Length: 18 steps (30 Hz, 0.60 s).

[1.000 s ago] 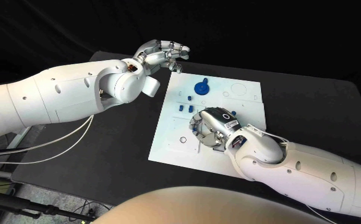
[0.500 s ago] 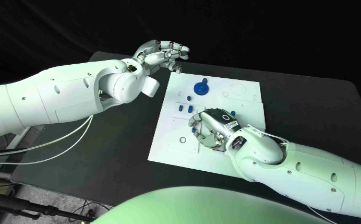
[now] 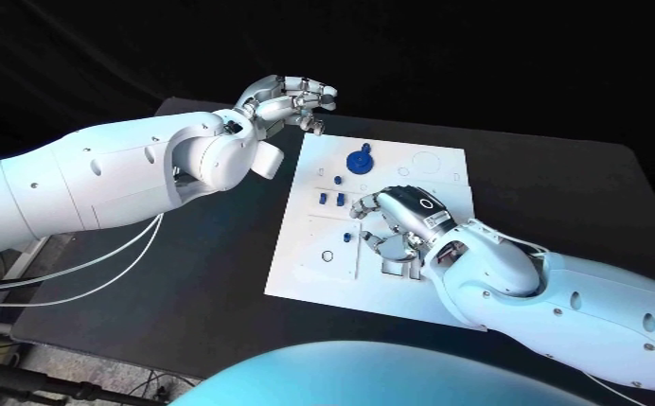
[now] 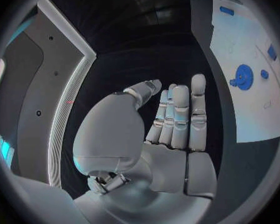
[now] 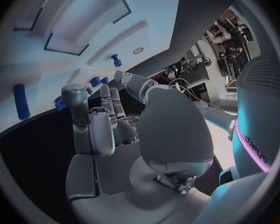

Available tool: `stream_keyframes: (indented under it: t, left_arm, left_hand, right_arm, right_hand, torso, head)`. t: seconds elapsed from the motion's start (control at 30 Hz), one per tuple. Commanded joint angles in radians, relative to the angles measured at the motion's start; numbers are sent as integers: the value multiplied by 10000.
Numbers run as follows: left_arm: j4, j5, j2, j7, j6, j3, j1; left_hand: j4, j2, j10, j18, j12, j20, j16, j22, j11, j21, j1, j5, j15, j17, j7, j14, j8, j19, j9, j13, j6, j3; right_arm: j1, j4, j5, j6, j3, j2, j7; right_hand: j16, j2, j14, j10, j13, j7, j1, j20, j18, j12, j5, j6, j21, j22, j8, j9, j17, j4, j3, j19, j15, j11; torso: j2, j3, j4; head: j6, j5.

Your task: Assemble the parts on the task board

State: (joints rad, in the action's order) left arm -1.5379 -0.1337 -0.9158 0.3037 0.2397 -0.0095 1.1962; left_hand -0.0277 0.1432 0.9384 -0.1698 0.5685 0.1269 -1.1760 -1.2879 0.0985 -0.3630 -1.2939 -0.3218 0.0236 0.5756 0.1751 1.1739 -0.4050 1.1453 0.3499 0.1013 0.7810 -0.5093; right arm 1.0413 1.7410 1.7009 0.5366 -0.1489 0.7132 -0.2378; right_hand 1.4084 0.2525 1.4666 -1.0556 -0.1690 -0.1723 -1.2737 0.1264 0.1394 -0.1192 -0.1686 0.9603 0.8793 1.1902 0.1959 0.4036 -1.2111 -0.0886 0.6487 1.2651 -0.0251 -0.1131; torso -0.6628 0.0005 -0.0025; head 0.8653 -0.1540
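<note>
Right robot hand (image 3: 396, 221) over task board (image 3: 314, 269); blue gear (image 3: 361, 161) on board.

The black table (image 3: 204, 264) carries the white task board (image 3: 321, 269), which lies flat near its middle, with dark bare surface on every side of it. The board's far corner lies just below and beside the curled fingers (image 3: 308, 94) of the left hand (image 3: 290, 97), which hangs above the table's far edge. The fingers (image 3: 371, 226) of the right hand (image 3: 396, 226) reach down over the board's middle, so the board's near half extends from under them toward the table's near edge.
</note>
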Motion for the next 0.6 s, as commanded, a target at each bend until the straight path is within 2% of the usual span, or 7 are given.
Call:
stream_keyframes:
  t: [0.03,0.1,0.27,0.3,0.4,0.47,0.6]
  left_arm:
    - [18,-44,35,68,-167,6,10]
    - [38,-44,44,79,-186,5,9]
    - [86,-43,73,233,-400,2,7]
    - [90,-47,76,262,-454,1,6]
    - [116,-65,83,286,-550,-6,3]
    - [131,-71,83,286,-565,-11,2]
    - [155,-78,80,285,-566,-20,1]
  left_hand:
    - [-69,-82,-8,-109,-40,10,33,2,52,-47,-21,-127,21,-15,4,4,-78,12,19,-15,-83,12]
    - [-198,-119,7,-110,-32,-18,55,-60,51,-134,-127,-706,4,-35,19,-20,-187,15,50,-37,-142,-93]
    - [-107,21,-12,-90,-37,9,64,-80,77,-158,151,-791,46,-70,30,-36,-271,-39,70,-60,-210,80]
    - [-87,70,-28,-92,-41,18,62,-67,77,-148,214,-706,53,-73,25,-41,-297,-57,77,-68,-240,145]
    - [-88,90,-34,-97,-37,27,55,-47,74,-136,230,-576,51,-70,19,-43,-335,-72,85,-75,-271,188]
    - [-88,84,-33,-99,-36,28,54,-43,73,-135,226,-555,50,-70,17,-43,-343,-74,87,-76,-275,190]
    - [-88,83,-33,-99,-35,28,55,-42,73,-134,226,-546,50,-74,17,-45,-346,-74,88,-76,-275,191]
  right_arm:
    - [310,297,-522,395,47,366,-88]
    - [588,427,-700,368,68,672,-92]
    - [1198,492,-1063,-603,101,1357,-340]
    - [1316,473,-1109,-915,111,1499,-435]
    - [1660,349,-1140,-1824,140,1916,-709]
    - [1779,271,-1141,-2109,149,2050,-786]
    - [1915,81,-1131,-2493,158,2181,-888]
  right_hand:
    - [57,-48,242,-366,-43,42,209,-17,21,-209,-22,35,175,87,8,-37,-64,180,32,174,26,68]
    - [121,-30,295,-718,-79,88,306,-73,-15,-374,20,-6,356,182,-14,-73,-182,276,66,311,94,153]
    - [248,242,377,-1224,-134,96,595,-159,-69,-458,151,-325,539,281,-175,-188,-389,508,-151,488,170,235]
    - [202,280,350,-1252,-134,123,716,-171,-49,-398,448,-810,431,225,-423,-316,-285,614,-460,458,185,284]
    - [29,-389,295,-1092,-228,271,-295,-301,13,-22,245,-1593,-98,-52,-617,-725,7,1515,-3938,449,305,415]
    - [-24,-490,279,-1009,-307,275,-899,-303,39,84,318,-1622,-310,-144,-515,-844,92,2175,-4962,443,295,319]
    - [-103,-397,250,-539,-311,250,-1664,-213,46,347,349,-1693,-668,-297,-378,-1023,228,3337,-5888,407,214,280]
  torso:
    - [-1,7,1]
    - [14,5,-7]
    - [6,-7,-16]
    - [7,-6,-21]
    - [-14,15,-1]
    - [-17,24,1]
    - [-27,29,-10]
  head:
    - [-117,190]
    - [-174,325]
    - [-264,553]
    - [-269,576]
    - [-322,740]
    - [-345,756]
    - [-367,782]
